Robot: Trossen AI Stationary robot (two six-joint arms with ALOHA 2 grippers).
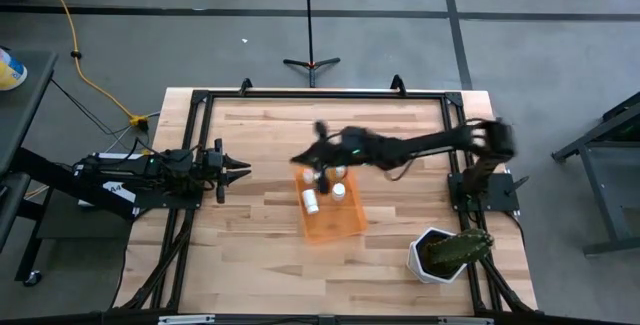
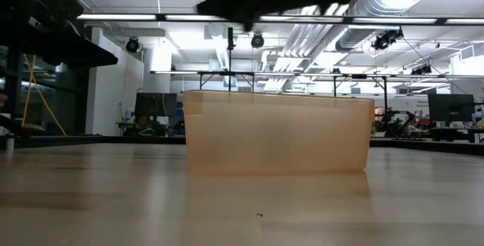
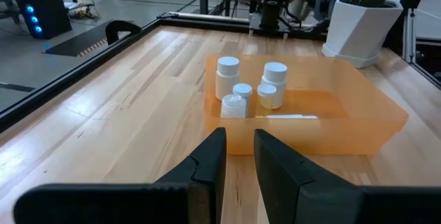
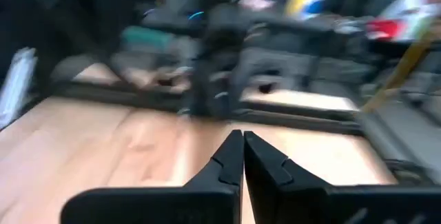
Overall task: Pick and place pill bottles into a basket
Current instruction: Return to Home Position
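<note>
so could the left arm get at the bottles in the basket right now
Probably yes: nothing stands between the left gripper and the basket holding the bottles, though the right gripper hangs over it.

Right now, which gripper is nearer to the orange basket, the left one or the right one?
The right. The right gripper hangs raised at the basket's far end, by its left corner. The left gripper is parked off to the basket's left, clearly apart.
</note>
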